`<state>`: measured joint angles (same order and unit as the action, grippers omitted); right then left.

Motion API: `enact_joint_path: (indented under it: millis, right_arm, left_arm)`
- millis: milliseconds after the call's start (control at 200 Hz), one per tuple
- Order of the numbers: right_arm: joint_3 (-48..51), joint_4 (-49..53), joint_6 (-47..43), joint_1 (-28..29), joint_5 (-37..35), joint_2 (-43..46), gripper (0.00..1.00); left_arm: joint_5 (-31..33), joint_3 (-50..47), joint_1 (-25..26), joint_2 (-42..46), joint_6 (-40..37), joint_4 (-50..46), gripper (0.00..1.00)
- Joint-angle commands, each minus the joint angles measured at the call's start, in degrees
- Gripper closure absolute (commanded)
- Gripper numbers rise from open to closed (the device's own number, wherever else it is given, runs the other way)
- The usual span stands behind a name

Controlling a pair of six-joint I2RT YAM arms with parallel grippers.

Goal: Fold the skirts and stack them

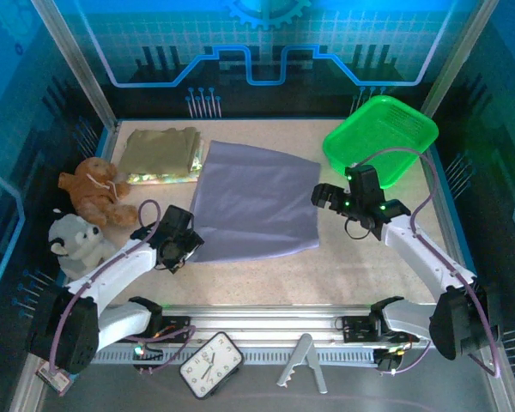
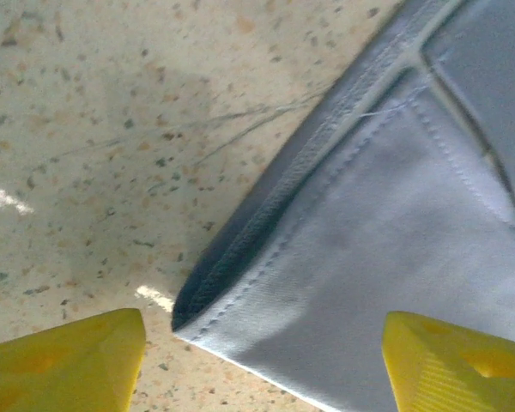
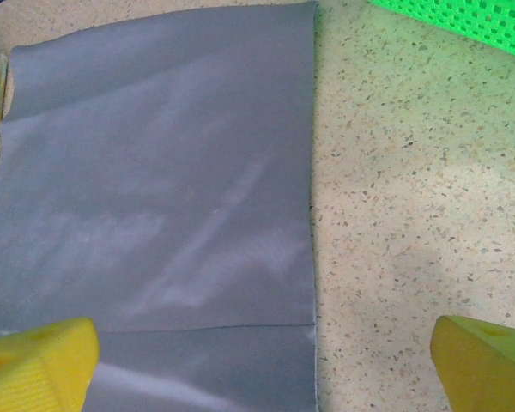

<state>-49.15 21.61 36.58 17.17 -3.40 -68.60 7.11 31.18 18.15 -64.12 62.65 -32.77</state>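
The lavender-grey skirt (image 1: 253, 206) lies spread flat in the middle of the table. At the back left the olive-khaki skirt (image 1: 161, 150) sits folded on top of the floral skirt (image 1: 159, 178), whose edge peeks out along the front. My left gripper (image 1: 182, 249) is at the lavender skirt's near-left corner. In the left wrist view that hemmed corner (image 2: 266, 309) lies between the spread yellow fingers (image 2: 69, 356) of the open gripper (image 2: 264, 339). My right gripper (image 1: 326, 196) hovers open over the skirt's right edge (image 3: 312, 257), with the gripper (image 3: 266, 343) straddling cloth and bare table.
A green plastic basket (image 1: 379, 137) stands at the back right, just behind the right arm. A brown plush toy (image 1: 93, 193) and a grey one (image 1: 73, 240) sit along the left side beside the left arm. A clock (image 1: 211, 365) lies on the front rail.
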Motion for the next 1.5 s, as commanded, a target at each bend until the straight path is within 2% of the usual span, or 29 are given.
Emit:
enact_joint_path:
  millis: [0,125,420,550,645,965,1115,1280,1435,1495]
  right_arm:
    - [1.3,-4.3,1.0,-0.5,0.2,1.3,0.0]
    - [2.7,-6.9,1.4,-0.5,0.9,2.5,0.0]
    - [3.4,-7.2,1.1,-0.6,1.2,3.8,0.0]
    - [3.7,-7.4,1.5,-0.6,1.5,3.8,0.0]
    - [3.9,-7.6,1.7,-0.6,2.2,3.7,0.0]
    - [6.6,-8.4,2.9,-0.7,3.8,1.2,0.0]
    - [7.2,-5.4,4.7,-0.9,8.8,-2.3,0.0]
    - [7.8,-4.0,5.8,-0.7,14.0,-7.7,0.16]
    - [8.3,-1.7,8.9,-0.4,14.8,-12.6,0.35]
    - [9.1,-2.1,10.4,0.4,15.1,-13.2,0.38]
  left_arm:
    - [-2.9,-2.2,-0.3,0.5,1.1,0.2,0.32]
    - [-1.5,-2.8,-0.4,0.3,0.7,1.5,0.35]
    - [-4.6,-3.5,-1.3,-3.6,0.5,10.7,0.46]
    - [-4.4,-3.1,-1.3,-2.7,1.1,9.3,0.47]
    - [-3.8,-3.0,-1.3,-1.1,1.4,7.5,0.53]
    - [-2.1,-1.3,-1.3,2.7,0.2,4.5,0.8]
    - [-1.6,-0.3,-1.3,5.0,-0.9,2.4,1.0]
    - [-0.3,-0.1,-1.4,7.6,0.2,1.4,1.0]
    - [-2.0,-2.4,-1.3,8.4,2.9,4.5,1.0]
    - [-1.6,-2.4,-1.4,8.2,2.8,4.3,1.0]
